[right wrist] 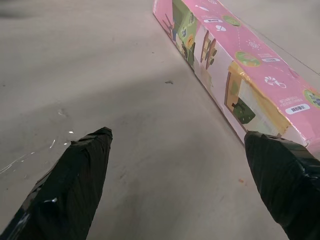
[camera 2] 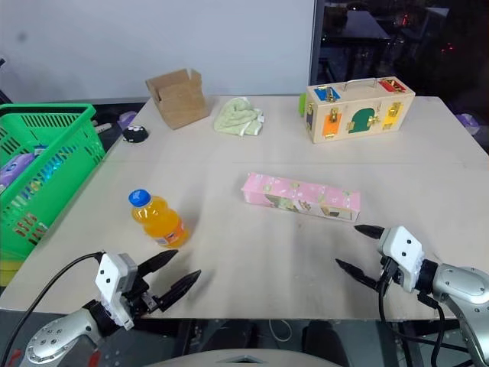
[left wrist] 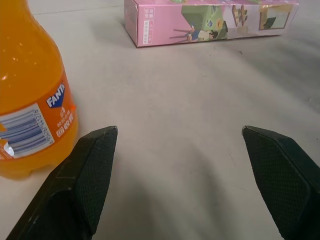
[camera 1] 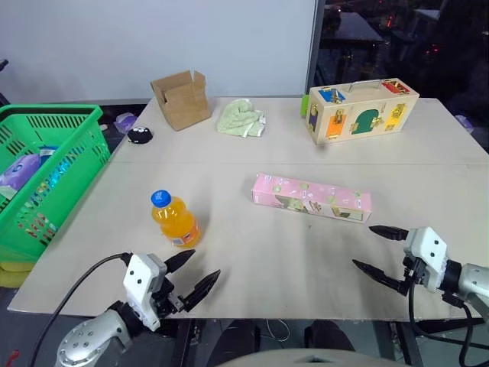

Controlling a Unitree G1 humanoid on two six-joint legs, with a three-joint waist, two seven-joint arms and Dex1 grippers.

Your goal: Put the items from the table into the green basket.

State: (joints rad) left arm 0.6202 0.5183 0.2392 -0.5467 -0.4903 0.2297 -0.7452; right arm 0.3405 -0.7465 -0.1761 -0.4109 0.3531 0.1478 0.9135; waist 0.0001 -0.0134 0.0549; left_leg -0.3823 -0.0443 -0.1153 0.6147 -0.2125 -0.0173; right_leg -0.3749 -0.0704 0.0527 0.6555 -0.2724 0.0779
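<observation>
The pink carton (camera 1: 311, 196) lies flat near the middle of the beige table (camera 1: 252, 153). An orange-drink bottle (camera 1: 174, 219) with a blue cap stands upright left of it. The green basket (camera 1: 46, 174) sits off the table's left edge with packets inside. My left gripper (camera 1: 200, 271) hovers open at the front edge, just before the bottle (left wrist: 30, 95), with nothing between its fingers. At the front right my right gripper (camera 1: 371, 248) is open and empty, its fingertips (right wrist: 272, 152) close to the carton's near end (right wrist: 250, 75).
At the back of the table stand a brown cardboard box (camera 1: 182, 99), a crumpled green cloth (camera 1: 241, 118) and a wooden latch box (camera 1: 361, 110). A small black object (camera 1: 139, 135) lies near the back left corner.
</observation>
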